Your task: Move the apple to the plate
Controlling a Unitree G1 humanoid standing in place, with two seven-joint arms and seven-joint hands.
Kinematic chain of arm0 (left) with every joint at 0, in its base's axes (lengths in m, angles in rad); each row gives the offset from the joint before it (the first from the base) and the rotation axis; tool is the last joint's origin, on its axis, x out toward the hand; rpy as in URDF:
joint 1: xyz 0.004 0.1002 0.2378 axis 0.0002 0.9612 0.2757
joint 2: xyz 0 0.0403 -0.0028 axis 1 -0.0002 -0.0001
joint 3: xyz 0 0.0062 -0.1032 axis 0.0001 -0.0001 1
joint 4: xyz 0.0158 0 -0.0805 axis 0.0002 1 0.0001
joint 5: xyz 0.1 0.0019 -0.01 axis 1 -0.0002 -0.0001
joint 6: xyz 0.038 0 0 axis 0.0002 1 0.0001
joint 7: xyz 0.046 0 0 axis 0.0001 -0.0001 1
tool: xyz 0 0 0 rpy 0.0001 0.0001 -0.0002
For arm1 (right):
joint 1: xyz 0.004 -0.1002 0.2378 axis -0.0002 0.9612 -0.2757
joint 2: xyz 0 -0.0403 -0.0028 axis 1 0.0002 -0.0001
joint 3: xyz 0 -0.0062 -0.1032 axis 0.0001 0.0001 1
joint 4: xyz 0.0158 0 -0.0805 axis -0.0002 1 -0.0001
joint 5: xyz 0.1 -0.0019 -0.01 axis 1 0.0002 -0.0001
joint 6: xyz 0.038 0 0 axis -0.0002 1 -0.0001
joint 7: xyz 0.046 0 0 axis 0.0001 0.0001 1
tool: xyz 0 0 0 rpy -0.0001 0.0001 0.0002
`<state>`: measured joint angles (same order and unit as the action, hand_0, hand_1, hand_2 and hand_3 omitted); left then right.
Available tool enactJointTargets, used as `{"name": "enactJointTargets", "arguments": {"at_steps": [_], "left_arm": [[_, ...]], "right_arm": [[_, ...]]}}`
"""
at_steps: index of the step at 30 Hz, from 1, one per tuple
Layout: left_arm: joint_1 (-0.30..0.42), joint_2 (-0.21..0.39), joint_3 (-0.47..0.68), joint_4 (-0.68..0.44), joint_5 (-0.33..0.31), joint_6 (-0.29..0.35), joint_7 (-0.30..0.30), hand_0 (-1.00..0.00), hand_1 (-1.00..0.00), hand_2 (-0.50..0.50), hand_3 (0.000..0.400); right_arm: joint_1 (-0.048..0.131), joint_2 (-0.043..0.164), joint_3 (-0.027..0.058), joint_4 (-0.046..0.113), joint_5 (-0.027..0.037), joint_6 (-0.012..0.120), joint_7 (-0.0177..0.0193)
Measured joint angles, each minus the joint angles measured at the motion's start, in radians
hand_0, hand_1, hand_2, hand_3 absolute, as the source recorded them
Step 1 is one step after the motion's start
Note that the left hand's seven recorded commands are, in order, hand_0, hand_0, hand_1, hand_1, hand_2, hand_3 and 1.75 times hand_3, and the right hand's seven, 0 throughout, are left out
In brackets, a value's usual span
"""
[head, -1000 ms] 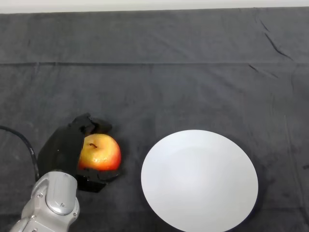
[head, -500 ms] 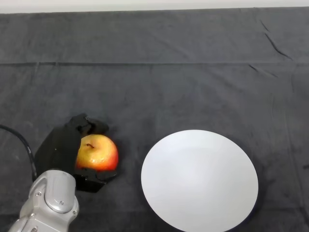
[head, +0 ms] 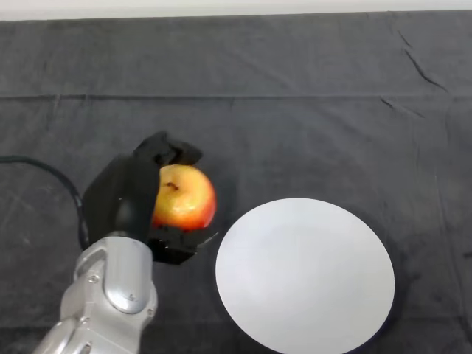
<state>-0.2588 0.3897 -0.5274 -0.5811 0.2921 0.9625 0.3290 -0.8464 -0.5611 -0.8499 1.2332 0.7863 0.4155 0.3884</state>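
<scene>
Midway through the job, seen from the head view: the robot's black left hand has its fingers and thumb curled around a round red-and-yellow apple, gripping it from the side. The apple sits just left of the large round white plate, close to its upper-left rim but not over it. The plate is bare on the dark grey tablecloth. By the look of it, the grasp is done; the carry across the rim and the release remain.

Test bench: dark cloth-draped table
</scene>
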Motion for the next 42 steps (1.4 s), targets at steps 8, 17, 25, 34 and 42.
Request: {"name": "enactJointTargets", "arguments": {"at_steps": [8,17,25,34,42], "left_arm": [[-0.059,-0.025,-0.076,0.014,-0.001,-0.004,0.006,-1.0,-1.0,0.0,0.4],[-0.158,-0.063,-0.152,0.105,-0.037,-0.032,0.038,-1.0,-1.0,0.0,0.4],[-0.2,-0.102,-0.243,0.205,-0.122,-0.05,0.068,-1.0,-1.0,0.0,0.4],[-0.305,-0.141,-0.304,0.276,-0.238,-0.096,0.131,-1.0,-1.0,0.0,0.4],[-0.328,-0.149,-0.392,0.34,-0.342,-0.14,0.16,-1.0,-1.0,0.0,0.4]], "right_arm": [[0.0,0.0,-0.0002,0.0,0.0,0.0,0.0],[0.0,0.0,-0.0004,0.0,0.0,0.0,0.0],[0.0,0.0,-0.0002,0.0,0.0001,0.0,0.0],[0.0,0.0,-0.0006,0.0,0.0001,0.0,0.0],[0.0,0.0,-0.0006,0.0,0.0001,0.0,0.0]]}}
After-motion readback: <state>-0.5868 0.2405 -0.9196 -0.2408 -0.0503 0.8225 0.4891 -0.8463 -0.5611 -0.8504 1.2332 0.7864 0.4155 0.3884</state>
